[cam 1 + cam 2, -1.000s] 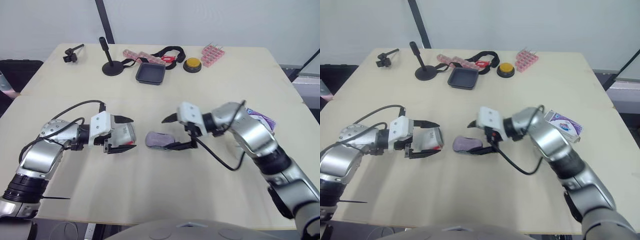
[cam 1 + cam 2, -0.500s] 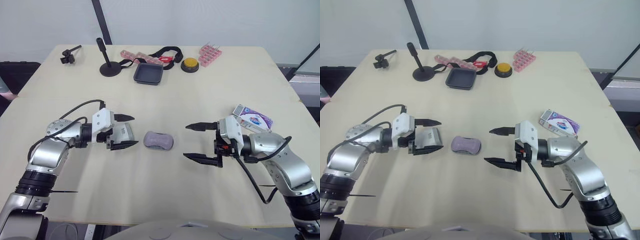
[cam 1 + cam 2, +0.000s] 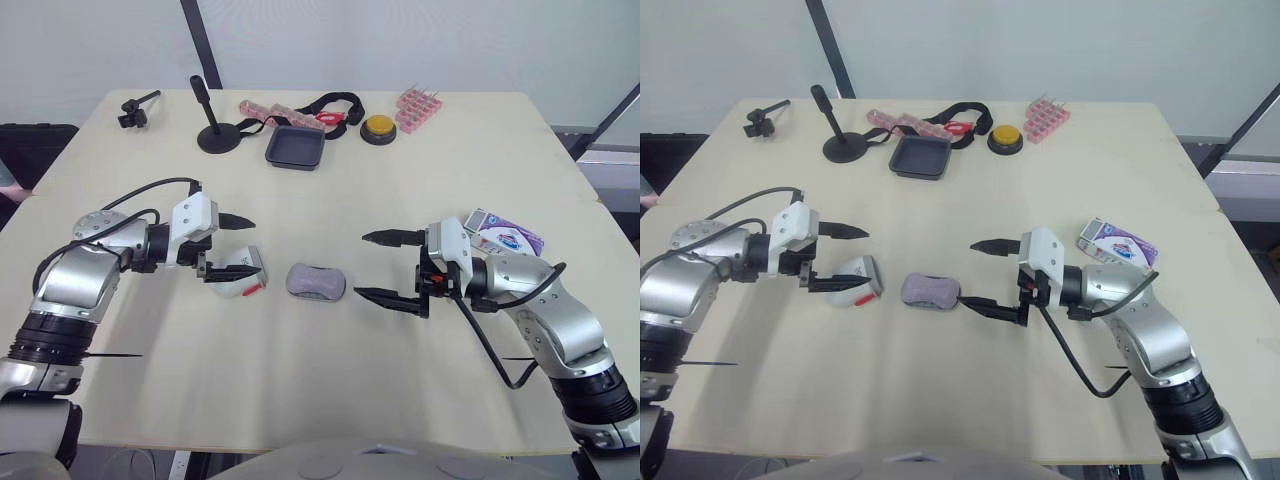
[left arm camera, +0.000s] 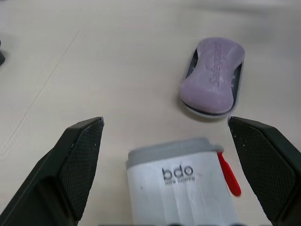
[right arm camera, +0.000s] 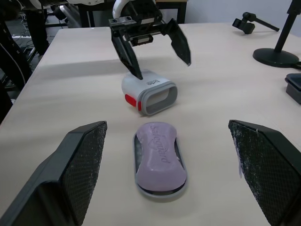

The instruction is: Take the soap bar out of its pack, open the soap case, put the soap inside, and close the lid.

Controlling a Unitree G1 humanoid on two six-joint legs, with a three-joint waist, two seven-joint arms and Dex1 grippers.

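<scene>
Head views first: the purple soap (image 3: 316,279) is out of its pack (image 3: 503,232), which lies near the worktop's (image 3: 320,390) right edge. The soap sits on the case's dark tray mid-worktop. The white case cover (image 3: 245,272) lies just beside it, toward the left edge. The left gripper (image 3: 243,252) straddles that cover, fingers spread and holding nothing. The right gripper (image 3: 362,266) gapes wide and empty, near the soap on the other side.

Left wrist view: the cover lies between the two fingers (image 4: 77,155), untouched, its grey mouth facing the soap.

Right wrist view: the soap sits square in the tray (image 5: 162,192), and the cover's mouth is angled slightly off it.

Closing looks like the job now. Best bet is to pinch the cover by its flat sides, square its mouth to the tray, then brace the tray with the right fingers so it doesn't skate.
</scene>
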